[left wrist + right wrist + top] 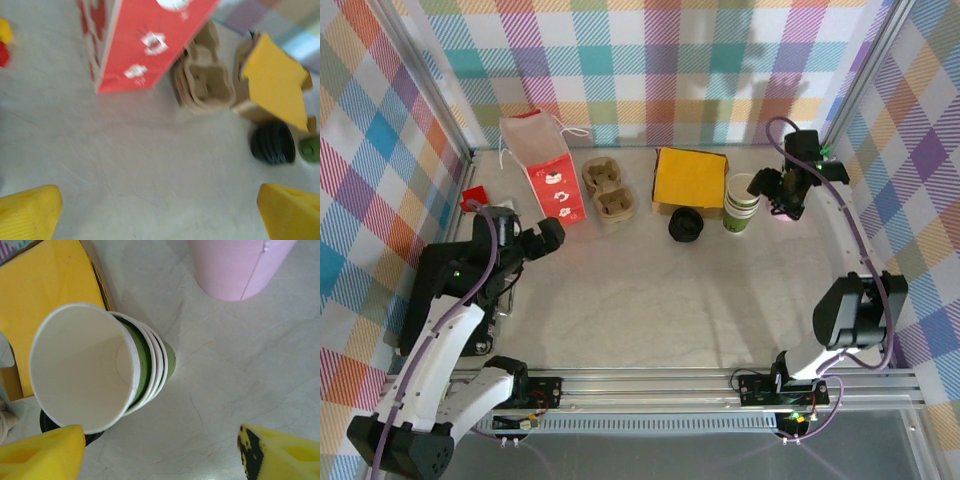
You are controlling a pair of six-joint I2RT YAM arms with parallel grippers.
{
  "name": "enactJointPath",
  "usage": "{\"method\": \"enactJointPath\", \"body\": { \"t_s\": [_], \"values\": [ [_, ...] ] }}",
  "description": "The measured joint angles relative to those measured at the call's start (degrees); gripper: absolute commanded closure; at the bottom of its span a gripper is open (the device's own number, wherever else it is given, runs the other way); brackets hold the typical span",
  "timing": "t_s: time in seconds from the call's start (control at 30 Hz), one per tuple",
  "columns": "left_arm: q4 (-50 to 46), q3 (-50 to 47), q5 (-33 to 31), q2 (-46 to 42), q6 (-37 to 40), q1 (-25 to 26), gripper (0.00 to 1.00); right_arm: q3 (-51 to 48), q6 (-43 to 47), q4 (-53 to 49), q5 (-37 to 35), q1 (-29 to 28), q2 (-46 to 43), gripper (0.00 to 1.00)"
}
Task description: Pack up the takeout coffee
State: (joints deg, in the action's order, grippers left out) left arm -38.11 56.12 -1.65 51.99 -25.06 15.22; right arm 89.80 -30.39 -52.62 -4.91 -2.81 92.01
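Top external view looks down on a pale, faintly veined tabletop [640, 300] with one flat, yellow-topped cardboard box [690, 177] toward the back.

Just right of the box stands the stack of coffee cups [741, 203]. They are smooth paper with green sides and cream-white rolled rims, tapered cones nested one inside another. The right wrist view counts four rims on the stack [150, 365], and the top cup's inside is plain white. The stack sits on its narrow base with its mouth up, so its long axis is vertical.

Right of the stack is one smooth pink cup [240, 265] with a straight side seam. Just in front of the box lies one black, ribbed, round pile of lids [684, 225]. Left of the box are rough, brown moulded-pulp cup carriers [605, 190] with round wells; how many are stacked there I cannot tell. Further left stands one red paper bag [545, 165] with white marks and white cord handles, upright with its top open.

The right gripper [775, 192] hangs just right of the stack. Its jaws are spread, with yellow wedge-shaped fingertips [45, 452] and nothing pinched between them. The left gripper [548, 238] is well left of the box, in front of the bag. Its jaws are spread wide, and only bare tabletop lies between them.
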Motion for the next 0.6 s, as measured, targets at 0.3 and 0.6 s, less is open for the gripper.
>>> {"method": "enactJointPath", "body": {
  "t_s": [0.3, 0.6],
  "values": [
    [-2.32, 1.22, 1.79, 1.44, 0.90, 3.45, 0.00, 10.78, -0.22, -5.22, -1.31, -1.36, 9.55, 0.50],
    [-2.27, 1.25, 2.25, 3.13, 2.05, 5.27, 0.00, 12.09, -0.09, -6.86, -2.36, -2.58, 13.70, 0.70]
  ]
}}
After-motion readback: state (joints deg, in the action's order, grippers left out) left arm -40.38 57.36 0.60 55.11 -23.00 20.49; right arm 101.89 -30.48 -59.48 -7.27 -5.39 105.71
